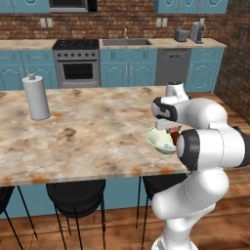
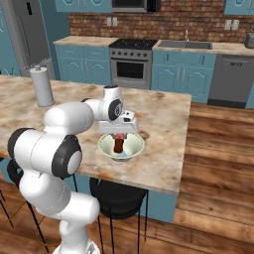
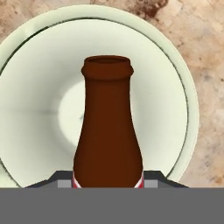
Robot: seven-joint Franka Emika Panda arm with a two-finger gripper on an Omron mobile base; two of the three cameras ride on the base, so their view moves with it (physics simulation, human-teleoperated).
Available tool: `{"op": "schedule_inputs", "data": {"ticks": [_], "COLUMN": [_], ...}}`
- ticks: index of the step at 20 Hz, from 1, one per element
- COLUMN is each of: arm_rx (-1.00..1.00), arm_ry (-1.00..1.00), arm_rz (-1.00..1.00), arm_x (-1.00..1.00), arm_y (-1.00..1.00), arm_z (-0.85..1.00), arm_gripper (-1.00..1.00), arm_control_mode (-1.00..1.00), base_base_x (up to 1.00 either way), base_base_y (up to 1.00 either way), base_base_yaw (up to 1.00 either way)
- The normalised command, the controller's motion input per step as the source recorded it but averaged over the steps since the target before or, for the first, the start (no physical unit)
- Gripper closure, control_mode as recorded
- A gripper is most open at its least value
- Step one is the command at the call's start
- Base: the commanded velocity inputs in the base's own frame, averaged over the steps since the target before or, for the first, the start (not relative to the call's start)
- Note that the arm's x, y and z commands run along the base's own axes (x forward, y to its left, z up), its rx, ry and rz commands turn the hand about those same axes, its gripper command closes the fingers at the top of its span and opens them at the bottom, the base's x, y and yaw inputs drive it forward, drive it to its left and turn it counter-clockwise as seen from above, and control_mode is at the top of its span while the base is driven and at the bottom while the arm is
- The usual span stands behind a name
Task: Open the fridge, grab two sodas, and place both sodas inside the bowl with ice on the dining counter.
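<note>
Clamped between my fingertips, the dark reddish-brown slim soda bottle (image 3: 107, 127) hangs over the pale greenish-white round bowl (image 3: 183, 100) on the marbled beige dining counter (image 2: 163, 119), unreleased; the second soda's whereabouts I cannot tell.

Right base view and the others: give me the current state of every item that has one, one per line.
End effector: shut on the dark reddish-brown soda, above the bowl.
Dark reddish-brown soda: tipped over, held, lower end inside the bowl; whether it touches the bottom cannot be told.
Bowl: upright on the dining counter, near its edge.
Paper towel roll: standing upright on the counter.
Fridge: door closed.
</note>
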Motion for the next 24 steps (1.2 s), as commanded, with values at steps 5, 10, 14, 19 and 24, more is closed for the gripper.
{"op": "schedule_inputs", "data": {"ticks": [5, 10, 14, 19, 24], "arm_rx": [0.00, 0.00, 0.00, 0.00, 0.00], "arm_ry": [0.00, 0.00, 0.00, 0.00, 0.00], "arm_rz": [0.01, 0.03, 0.05, 0.06, 0.05], "arm_x": [0.00, 0.17, 0.16, 0.00, 0.00], "arm_y": [0.09, 0.01, 0.00, 0.00, 0.00], "arm_z": [-0.08, -0.10, -0.09, -0.13, -0.12], "arm_gripper": [1.00, 1.00, 1.00, 1.00, 1.00], "arm_control_mode": [-1.00, -1.00, -1.00, -1.00, -1.00], "base_base_x": [0.00, 0.00, 0.00, 0.00, 0.00], "base_base_y": [0.00, 0.00, 0.00, 0.00, 0.00], "base_base_yaw": [0.00, 0.00, 0.00, 0.00, 0.00]}}
